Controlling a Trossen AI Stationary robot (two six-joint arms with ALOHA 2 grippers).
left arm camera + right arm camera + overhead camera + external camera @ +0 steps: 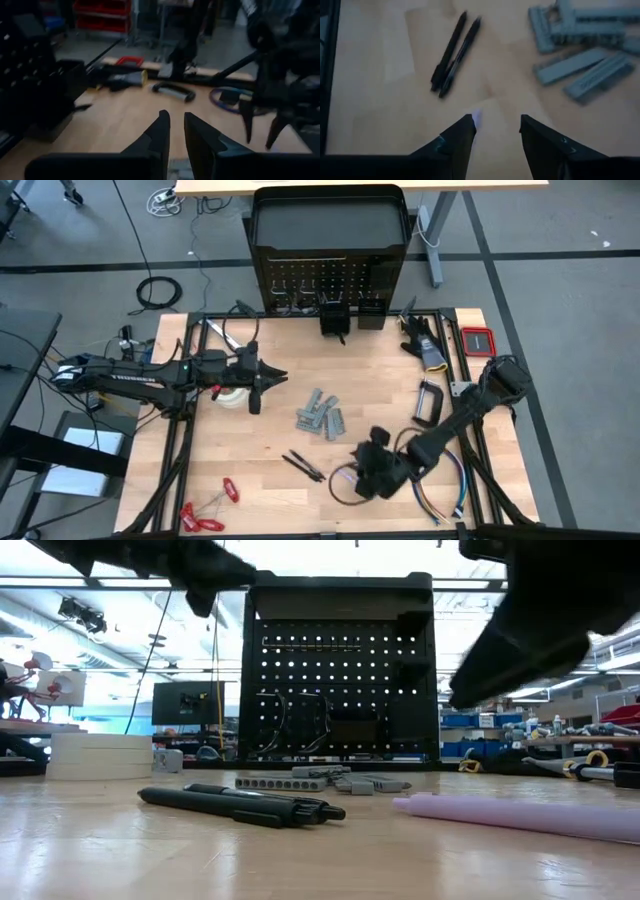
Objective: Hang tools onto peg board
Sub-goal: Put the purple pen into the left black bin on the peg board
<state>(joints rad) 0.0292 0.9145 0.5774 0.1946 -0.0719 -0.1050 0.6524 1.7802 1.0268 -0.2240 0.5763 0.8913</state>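
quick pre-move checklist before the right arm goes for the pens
1. Right gripper open with nothing between its fingers: ok.
2. Dark pens lying side by side on bare wood, nothing on top of them: ok.
3. Grey metal pieces apart from the pens: ok.
4. Left gripper away by the white tape rolls, out of the right arm's way: ok.
5. Free hook on the peg board for the pens: cannot tell.
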